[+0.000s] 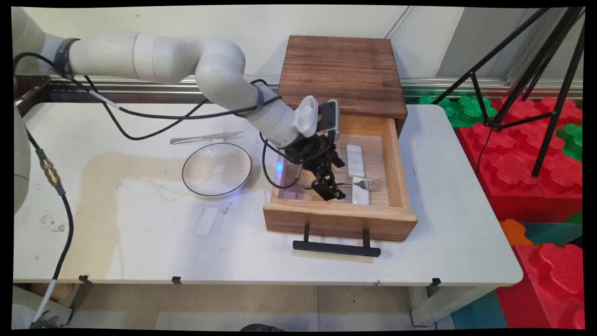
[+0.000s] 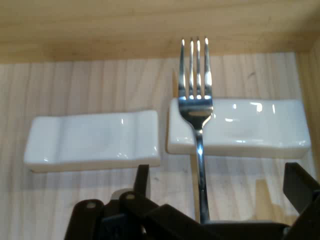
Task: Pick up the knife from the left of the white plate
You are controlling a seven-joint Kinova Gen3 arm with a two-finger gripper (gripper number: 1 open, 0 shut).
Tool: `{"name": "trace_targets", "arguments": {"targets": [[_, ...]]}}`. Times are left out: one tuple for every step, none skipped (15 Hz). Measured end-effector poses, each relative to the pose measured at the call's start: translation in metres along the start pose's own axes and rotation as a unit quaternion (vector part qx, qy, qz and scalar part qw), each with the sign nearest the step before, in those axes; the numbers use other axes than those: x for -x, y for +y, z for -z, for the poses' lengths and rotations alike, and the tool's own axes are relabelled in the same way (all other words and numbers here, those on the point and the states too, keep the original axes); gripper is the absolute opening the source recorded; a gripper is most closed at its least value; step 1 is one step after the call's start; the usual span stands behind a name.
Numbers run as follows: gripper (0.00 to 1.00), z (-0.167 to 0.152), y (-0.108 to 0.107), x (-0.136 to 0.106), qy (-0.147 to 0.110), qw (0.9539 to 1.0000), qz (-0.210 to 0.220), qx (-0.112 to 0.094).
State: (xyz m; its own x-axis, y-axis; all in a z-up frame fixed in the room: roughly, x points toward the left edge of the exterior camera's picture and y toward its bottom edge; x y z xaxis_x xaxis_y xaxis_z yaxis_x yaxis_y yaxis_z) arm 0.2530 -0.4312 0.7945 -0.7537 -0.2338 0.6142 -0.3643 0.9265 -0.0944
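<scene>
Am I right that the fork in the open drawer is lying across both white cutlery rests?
Not quite. The hand view shows the fork lying across only one white cutlery rest; the other rest beside it is bare. It is in the open drawer.

White table (image 1: 443,224) carried a wooden drawer unit (image 1: 343,140) at rear centre, drawer pulled open toward the near edge. Left of it sat a white bowl (image 1: 217,169). A metal utensil (image 1: 205,137) lay behind the bowl; a small white block (image 1: 206,220) lay in front of it.
</scene>
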Motion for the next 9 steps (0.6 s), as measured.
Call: {"name": "trace_targets", "arguments": {"targets": [[1.00, 0.003, 0.000, -0.002, 0.003, 1.0000, 0.000, -0.003], [1.00, 0.007, 0.001, -0.003, 0.006, 1.0000, 0.001, -0.006], [1.00, 0.013, 0.001, -0.005, 0.010, 0.9999, 0.002, -0.009], [1.00, 0.018, 0.002, -0.007, 0.014, 0.9998, 0.003, -0.011], [1.00, 0.023, 0.002, -0.009, 0.018, 0.9998, 0.003, -0.012], [1.00, 0.030, 0.003, -0.010, 0.022, 0.9997, 0.003, -0.014], [1.00, 0.037, 0.004, -0.011, 0.027, 0.9995, 0.002, -0.016], [1.00, 0.043, 0.005, -0.011, 0.031, 0.9994, 0.001, -0.017], [1.00, 0.052, 0.006, -0.010, 0.035, 0.9992, 0.001, -0.020]]}}
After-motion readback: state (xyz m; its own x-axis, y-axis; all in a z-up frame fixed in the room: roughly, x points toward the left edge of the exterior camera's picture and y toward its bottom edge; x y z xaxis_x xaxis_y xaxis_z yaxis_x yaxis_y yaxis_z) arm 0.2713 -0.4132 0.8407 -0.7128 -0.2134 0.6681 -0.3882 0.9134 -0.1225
